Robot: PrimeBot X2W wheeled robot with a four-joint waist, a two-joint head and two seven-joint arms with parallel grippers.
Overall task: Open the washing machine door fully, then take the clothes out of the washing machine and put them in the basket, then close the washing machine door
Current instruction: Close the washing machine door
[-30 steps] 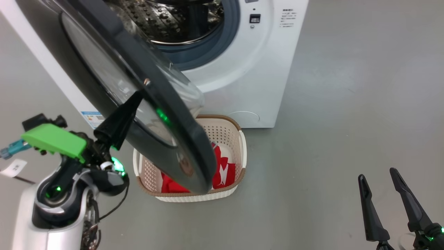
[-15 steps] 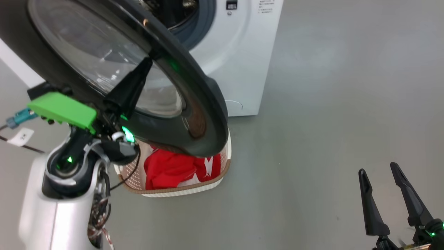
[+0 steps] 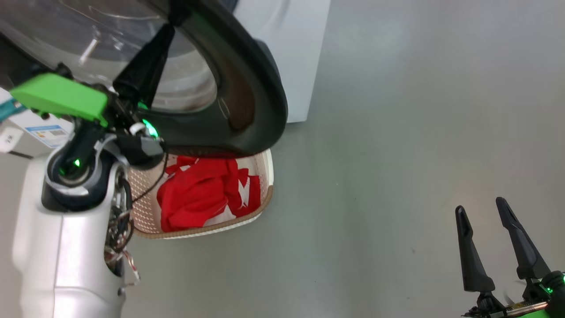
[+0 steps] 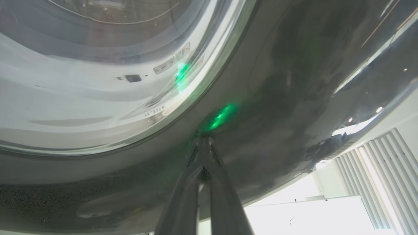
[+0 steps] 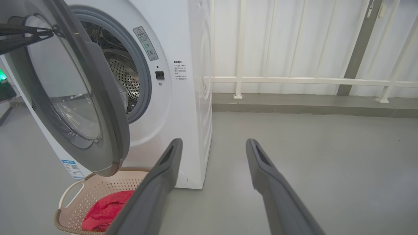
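Reaching up with the left gripper (image 4: pixel 202 143): jaws clenched together on nothing, tips pressed against the black rim of the washing machine door (image 3: pixel 251 88), part open above the basket (image 3: pixel 265 176). Down low, right gripper (image 3: pixel 480 207) spread wide, empty. Red clothes (image 3: pixel 198 194) heaped in the basket, on the floor before the washing machine (image 5: pixel 196 98).

The washing machine door (image 3: pixel 260 88) runs off the head view's top and left edges, hiding the far rim of the basket (image 3: pixel 260 170) and part of the clothes (image 3: pixel 194 198).
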